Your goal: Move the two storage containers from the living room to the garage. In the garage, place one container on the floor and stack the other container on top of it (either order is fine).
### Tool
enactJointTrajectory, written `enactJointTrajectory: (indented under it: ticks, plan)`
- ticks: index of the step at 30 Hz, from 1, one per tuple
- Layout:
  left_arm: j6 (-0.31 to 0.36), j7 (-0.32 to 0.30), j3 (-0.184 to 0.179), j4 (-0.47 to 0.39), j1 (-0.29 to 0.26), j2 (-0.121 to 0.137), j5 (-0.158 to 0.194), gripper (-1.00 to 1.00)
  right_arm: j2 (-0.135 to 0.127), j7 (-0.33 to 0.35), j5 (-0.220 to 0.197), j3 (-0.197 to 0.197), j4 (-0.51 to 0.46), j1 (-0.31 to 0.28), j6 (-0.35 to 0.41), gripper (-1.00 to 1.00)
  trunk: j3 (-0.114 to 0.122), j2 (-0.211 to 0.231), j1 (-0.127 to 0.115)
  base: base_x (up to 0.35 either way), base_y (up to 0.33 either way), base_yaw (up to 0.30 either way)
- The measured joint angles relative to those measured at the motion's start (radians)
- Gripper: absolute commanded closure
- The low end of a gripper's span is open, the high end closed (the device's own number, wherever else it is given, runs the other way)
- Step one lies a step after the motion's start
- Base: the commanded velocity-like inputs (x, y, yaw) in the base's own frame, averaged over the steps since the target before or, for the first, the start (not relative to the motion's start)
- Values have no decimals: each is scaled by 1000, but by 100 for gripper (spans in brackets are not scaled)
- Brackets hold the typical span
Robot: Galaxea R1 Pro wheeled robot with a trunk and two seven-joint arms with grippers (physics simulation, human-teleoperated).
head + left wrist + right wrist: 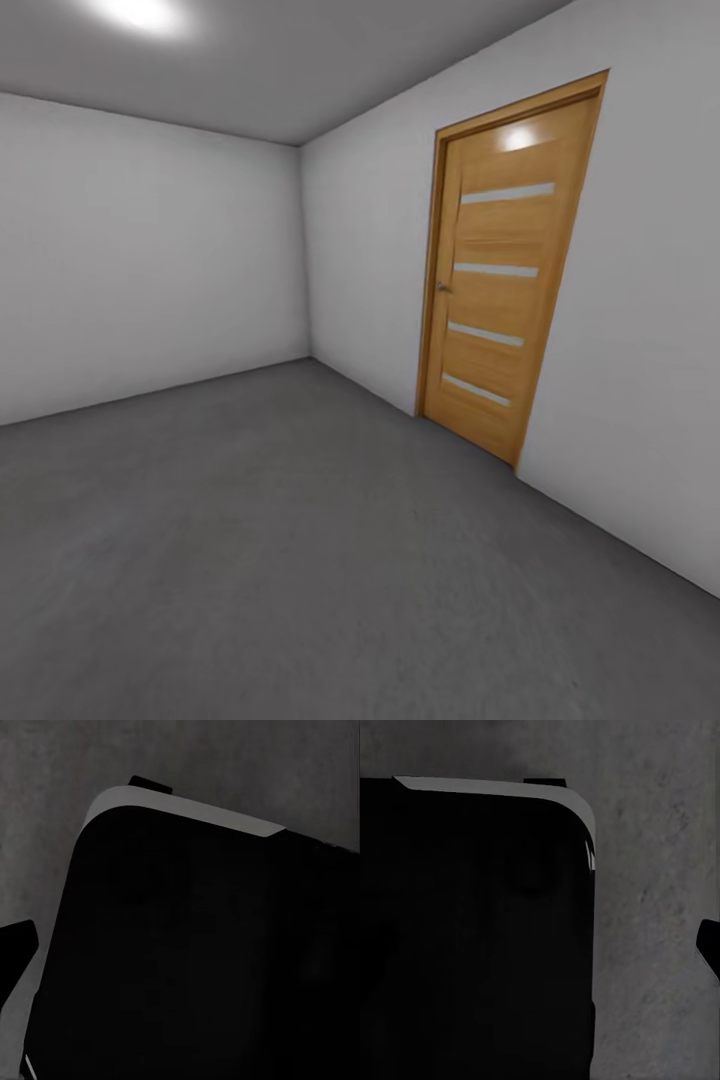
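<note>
Right under our wrist cameras sits a big black rounded body [202,960] with a pale edge, probably our own base, over the dark grey floor [300,560]. Little dark tips poke in at the picture edges, but we honestly can't tell whether the fingers on either arm are apart or together. Up ahead we're looking at the garage: plain white walls [140,260] meeting in a corner, and a closed wooden slatted door [500,280] on the wall to our right.
</note>
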Motion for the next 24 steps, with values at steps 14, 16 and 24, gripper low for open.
enactJointTrajectory:
  ticks: [14, 16, 24]
  plan:
    - [0, 0, 0, 0, 0, 0, 0, -100, 0, 0, -1, -1, 0, 0, 1, -100, 0, 0, 0, 325, 0, 0]
    - [0, 0, 0, 0, 0, 0, 0, -100, 0, 0, -1, -1, 0, 0, 1, -100, 0, 0, 0, 325, 0, 0]
    - [0, 0, 0, 0, 0, 0, 0, -100, 0, 0, -1, 0, 0, 0, 1, -100, 0, 0, 0, 325, 0, 0]
